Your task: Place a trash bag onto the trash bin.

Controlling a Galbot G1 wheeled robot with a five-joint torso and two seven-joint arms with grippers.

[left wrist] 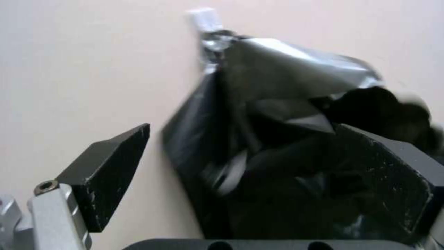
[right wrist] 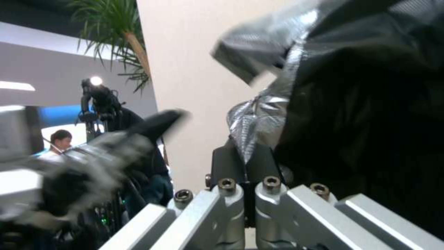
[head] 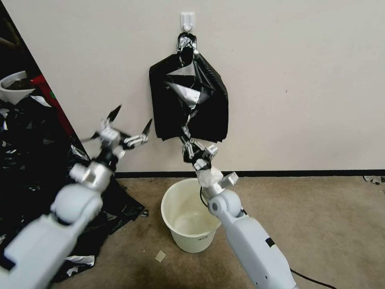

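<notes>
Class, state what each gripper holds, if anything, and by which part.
The right gripper pinches a twisted silvery strand of the trash bag hanging from the stack of black bags. The left gripper is open, holding nothing.

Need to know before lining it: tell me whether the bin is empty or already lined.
Empty and unlined: the trash bin shows bare cream walls and floor, standing upright on the carpet.

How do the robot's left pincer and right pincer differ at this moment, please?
The left pincer is open and holds nothing, while the right pincer is shut on a pulled-down strand of the thin glossy black plastic trash bag. The left one is raised beside the hanging stack of black bags; the right one sits just below it, above the round cream-white plastic trash bin. Both point toward the wall.
</notes>
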